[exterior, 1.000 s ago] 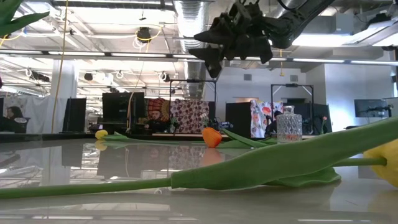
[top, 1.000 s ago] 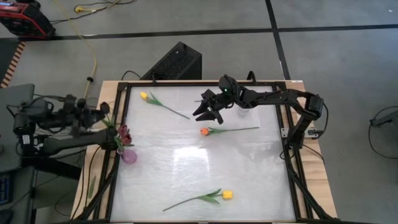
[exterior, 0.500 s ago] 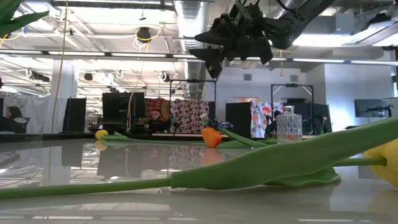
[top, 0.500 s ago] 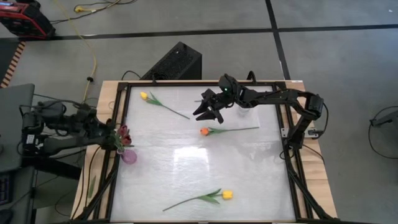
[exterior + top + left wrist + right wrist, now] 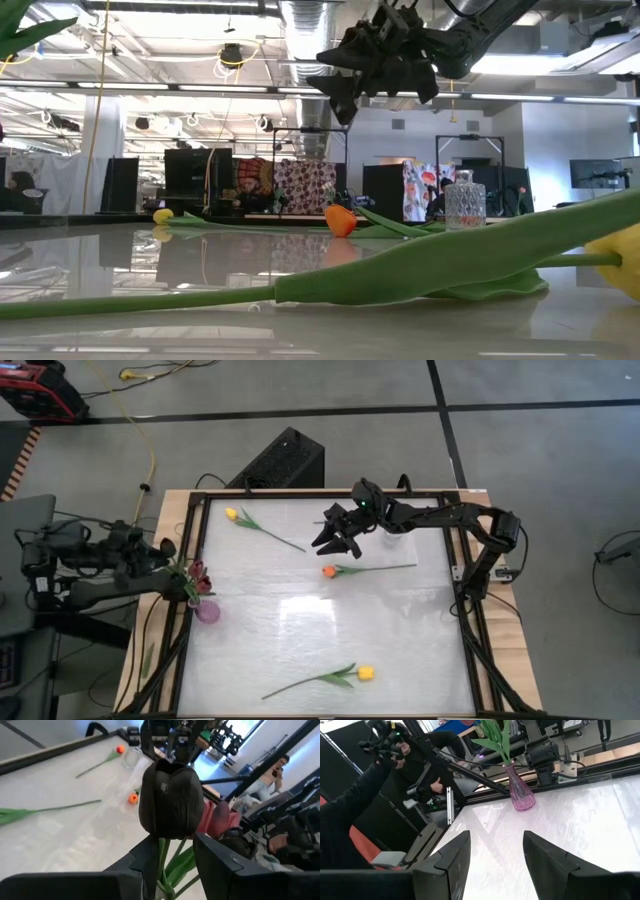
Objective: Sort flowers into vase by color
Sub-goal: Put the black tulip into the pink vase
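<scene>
A purple vase (image 5: 207,611) at the table's left edge holds dark red tulips (image 5: 200,574). My left gripper (image 5: 178,560) is open beside them. In its wrist view a dark maroon head (image 5: 172,800) stands just above the fingers, with its green stem (image 5: 163,857) in the gap. My right gripper (image 5: 335,543) hangs open over the far middle, above an orange tulip (image 5: 328,571) lying flat. One yellow tulip (image 5: 231,514) lies far left, and another (image 5: 366,673) lies near the front edge.
A clear glass vase (image 5: 462,200) stands on the far right part of the table, behind my right gripper. The black frame rail (image 5: 190,530) borders the table beside the purple vase. In the right wrist view a person in dark clothes (image 5: 380,775) is beyond the left edge.
My left arm has shifted about beside the purple vase, first moving toward the table's right and near side, then moving toward the far side again. The tulips in the vase have stayed put.
</scene>
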Robot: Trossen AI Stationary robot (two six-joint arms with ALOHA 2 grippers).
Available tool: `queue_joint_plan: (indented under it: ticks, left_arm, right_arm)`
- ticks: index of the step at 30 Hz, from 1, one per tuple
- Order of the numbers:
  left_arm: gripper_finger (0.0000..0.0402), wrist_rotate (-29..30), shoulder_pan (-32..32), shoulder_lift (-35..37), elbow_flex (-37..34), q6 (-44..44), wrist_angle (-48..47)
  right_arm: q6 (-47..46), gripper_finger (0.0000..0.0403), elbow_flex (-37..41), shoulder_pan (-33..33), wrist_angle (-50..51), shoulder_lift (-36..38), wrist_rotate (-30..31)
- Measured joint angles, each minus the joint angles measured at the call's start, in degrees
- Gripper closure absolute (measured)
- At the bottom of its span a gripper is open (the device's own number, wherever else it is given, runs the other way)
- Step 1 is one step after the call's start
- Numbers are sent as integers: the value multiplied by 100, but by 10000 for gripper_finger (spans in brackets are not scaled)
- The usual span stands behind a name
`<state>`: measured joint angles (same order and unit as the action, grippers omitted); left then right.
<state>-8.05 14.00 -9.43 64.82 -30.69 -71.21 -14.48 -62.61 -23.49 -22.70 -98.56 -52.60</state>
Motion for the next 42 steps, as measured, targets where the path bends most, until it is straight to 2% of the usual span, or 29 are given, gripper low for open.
queue_joint_plan:
  ticks: [3, 6, 11, 17, 22, 26, 31, 33, 36, 42]
  left_arm:
    - [294, -119, 0, 0, -177, 1, -49]
    - [293, 96, 1, 0, -450, 59, -53]
    - [278, 127, 0, -2, -697, 110, -60]
    - [245, -260, 1, -2, -608, -201, -83]
    - [229, -542, 2, -1, -214, -279, -184]
    - [227, -170, 2, 0, 65, -71, -196]
    - [227, 704, 2, 0, 207, 385, -165]
    - [227, 520, 2, 0, 75, 391, -175]
    - [227, -59, 2, -2, -183, 462, -201]
    - [227, 219, 2, -2, -138, 889, -126]
  right_arm:
    - [0, 196, 0, 0, 2, 0, -2]
    - [0, 196, 0, -5, 0, 0, -2]
    - [-4, 196, 0, -34, 0, 0, -25]
    - [-4, 196, 0, -100, -2, 0, -116]
    - [-4, 196, 0, -192, -2, 0, -203]
    - [-4, 196, 0, -219, -3, 0, -203]
    - [-4, 196, 0, -211, -6, 0, -276]
    - [-4, 196, 0, -212, -4, 0, -280]
    - [-4, 196, 0, -212, -7, 0, -280]
    - [-10, 196, 0, -218, -26, 0, -284]
